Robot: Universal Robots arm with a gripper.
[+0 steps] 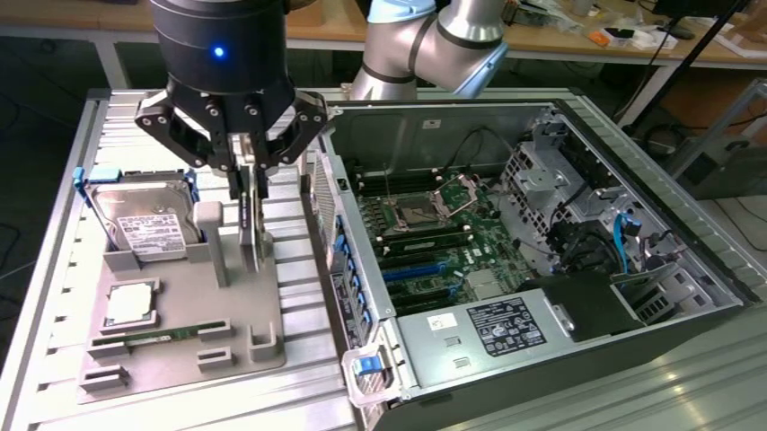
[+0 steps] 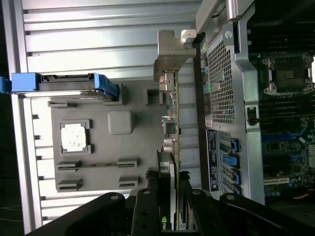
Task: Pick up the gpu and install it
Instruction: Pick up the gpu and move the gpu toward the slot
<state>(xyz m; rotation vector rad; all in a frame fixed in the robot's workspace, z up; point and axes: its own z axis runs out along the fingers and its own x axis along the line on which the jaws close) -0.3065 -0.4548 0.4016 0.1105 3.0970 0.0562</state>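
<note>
The gpu [image 1: 253, 224] is a thin dark card seen edge-on, hanging upright over the grey holder tray [image 1: 192, 301] just off the open computer case [image 1: 480, 350]. My gripper [image 1: 248, 166] is shut on its upper edge from above. In the wrist view the gpu [image 2: 173, 123] runs away from my gripper [image 2: 169, 199]. Its silver end bracket [image 2: 172, 54] is at the far end, beside the case's perforated wall [image 2: 221, 83]. Whether the card's lower edge still touches the tray is hard to tell.
The tray also holds a silver hard drive [image 1: 144, 224] with blue rails, a CPU [image 1: 129, 303] and a narrow RAM stick [image 1: 156, 337]. The case lies open with its motherboard [image 1: 432, 233] exposed; blue slot clips line its near wall. A ribbed metal table [image 1: 48, 296] lies underneath.
</note>
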